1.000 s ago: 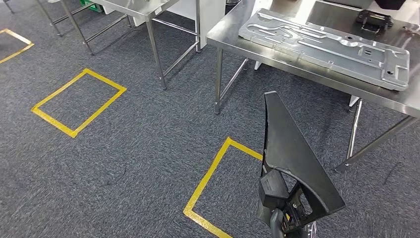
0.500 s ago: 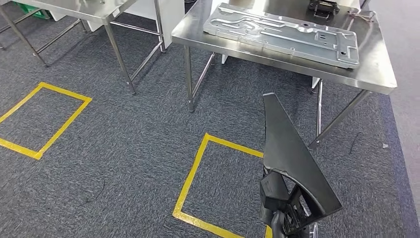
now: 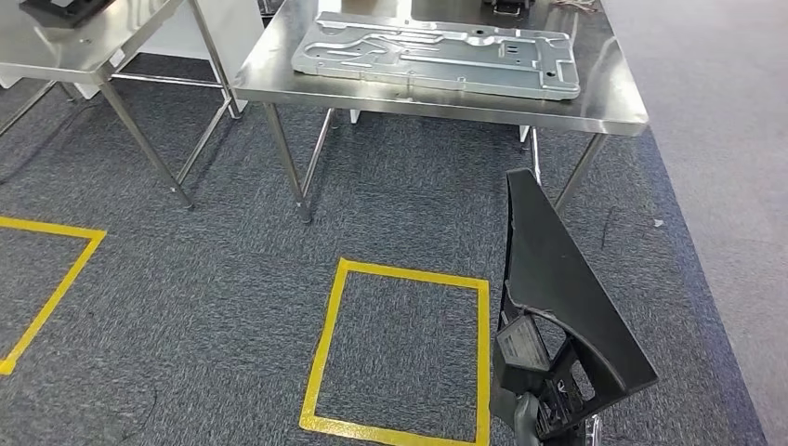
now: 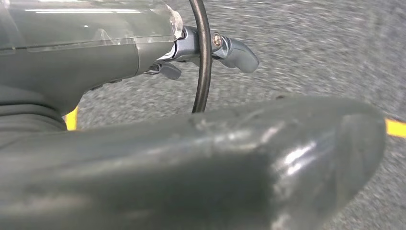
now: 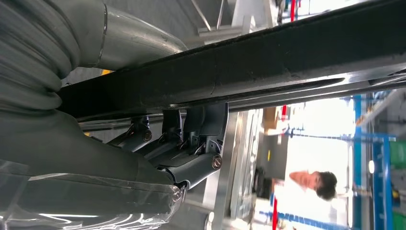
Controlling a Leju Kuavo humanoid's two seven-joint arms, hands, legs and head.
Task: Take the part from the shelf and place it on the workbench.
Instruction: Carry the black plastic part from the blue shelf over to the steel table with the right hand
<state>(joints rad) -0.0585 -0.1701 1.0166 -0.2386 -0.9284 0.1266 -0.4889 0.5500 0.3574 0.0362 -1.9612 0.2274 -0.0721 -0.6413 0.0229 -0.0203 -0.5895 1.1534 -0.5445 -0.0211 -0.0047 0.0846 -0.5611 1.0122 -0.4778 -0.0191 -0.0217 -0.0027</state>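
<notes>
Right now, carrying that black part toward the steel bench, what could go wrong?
1. The black part stands tall above the right hand, which grips it low; its top could hit the workbench edge on approach.
2. The grey metal plate covers part of the bench top, so less bare room is left for set-down.
3. With so low a grip, the part may tip.

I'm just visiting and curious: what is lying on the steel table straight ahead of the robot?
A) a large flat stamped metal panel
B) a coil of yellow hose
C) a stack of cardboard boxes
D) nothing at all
A: a large grey stamped metal panel lies flat on the steel table, beyond the black part the robot carries.
</notes>
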